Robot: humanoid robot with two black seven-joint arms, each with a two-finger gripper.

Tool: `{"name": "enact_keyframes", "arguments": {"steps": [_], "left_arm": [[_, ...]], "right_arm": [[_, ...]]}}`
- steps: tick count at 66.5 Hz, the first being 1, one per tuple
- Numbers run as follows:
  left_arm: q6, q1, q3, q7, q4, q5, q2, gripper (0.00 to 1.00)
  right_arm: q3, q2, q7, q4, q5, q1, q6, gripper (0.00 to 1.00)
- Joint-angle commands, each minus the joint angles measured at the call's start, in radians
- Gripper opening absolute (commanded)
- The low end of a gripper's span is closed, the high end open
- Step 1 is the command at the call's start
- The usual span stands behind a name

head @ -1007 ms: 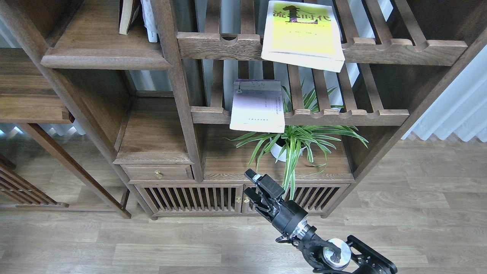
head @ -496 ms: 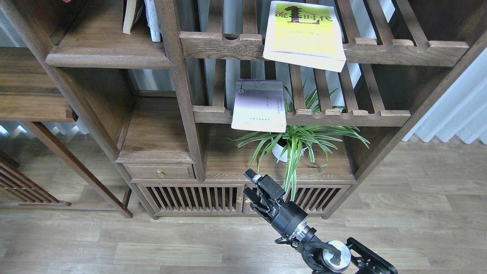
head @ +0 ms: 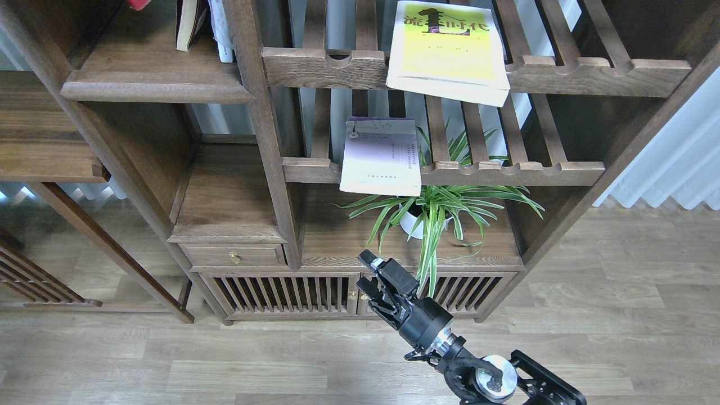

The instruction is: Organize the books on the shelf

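Observation:
The yellow-green book (head: 447, 50) lies flat on the upper slatted rack, its front corner hanging over the rail. The pale lilac-white book (head: 381, 156) lies flat on the lower slatted rack and overhangs its front rail. The solid dark shelf (head: 152, 87) is at the upper left, with two upright books (head: 188, 25) at its back right. A small red patch (head: 138, 3) shows at the top edge above that shelf; I cannot tell what it is. My right gripper (head: 367, 277) is open and empty, low in front of the cabinet, well below both books. My left gripper is out of view.
A potted spider plant (head: 430, 211) stands on the cabinet top just behind my right gripper. A slatted cabinet door (head: 281, 292) and a small drawer (head: 233, 256) are below. A thick upright post (head: 264, 129) separates the solid shelves from the racks. A wooden floor lies in front.
A red patch has come in at the top edge and moved right above the solid shelf. My right gripper has shifted very slightly left. The books have not moved.

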Motion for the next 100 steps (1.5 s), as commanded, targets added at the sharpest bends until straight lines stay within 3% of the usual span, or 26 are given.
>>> {"name": "enact_keyframes", "arguments": {"steps": [1,27,33,36,37,39,51,53,61,67,80,89,100], "left_arm": [[0.0,-0.002,0.007,0.0,0.016,0.013,-0.024,0.04],[0.0,0.015,0.013,0.0,0.031,0.028,-0.039,0.07],[0.0,0.029,-0.002,0.0,0.031,0.016,-0.061,0.21],[0.0,0.029,-0.01,0.0,0.03,0.008,-0.061,0.39],[0.0,0.03,-0.014,0.0,0.03,-0.001,-0.061,0.53],[0.0,0.03,-0.014,0.0,0.031,-0.01,-0.061,0.6],[0.0,0.03,-0.016,0.0,0.031,-0.067,-0.061,0.66],[0.0,0.032,-0.017,0.0,0.031,-0.078,-0.061,0.74],[0.0,0.04,-0.02,-0.001,0.025,-0.085,-0.061,0.84],[0.0,0.041,-0.023,-0.005,0.008,-0.113,-0.061,0.98],[0.0,0.119,-0.091,0.0,-0.134,-0.26,0.001,0.99],[0.0,0.236,-0.141,0.0,-0.303,-0.377,0.099,1.0],[0.025,0.426,-0.284,0.0,-0.544,-0.513,0.123,1.0]], "right_arm": [[0.004,0.0,0.0,0.001,0.002,-0.002,0.0,0.98],[0.007,0.0,0.0,0.017,0.002,-0.007,0.0,0.98],[0.007,0.0,-0.002,0.037,0.002,-0.007,0.0,0.98],[0.009,0.0,0.0,0.044,0.002,-0.007,0.0,0.98],[0.011,0.0,0.0,0.049,0.003,-0.007,0.0,0.98],[0.011,0.0,0.0,0.055,0.003,-0.005,0.0,0.98],[0.011,0.0,0.0,0.086,0.003,-0.005,0.0,0.98],[0.011,0.0,0.0,0.09,0.003,-0.005,0.0,0.98],[0.011,0.0,0.0,0.09,0.003,-0.005,0.0,0.98],[0.014,0.0,0.0,0.089,0.008,-0.005,0.0,0.98],[0.106,0.0,-0.002,0.129,0.017,0.001,0.0,0.98],[0.185,-0.008,-0.002,0.244,0.035,0.001,0.0,0.98],[0.198,-0.003,-0.002,0.333,0.034,0.012,-0.042,0.98]]}}
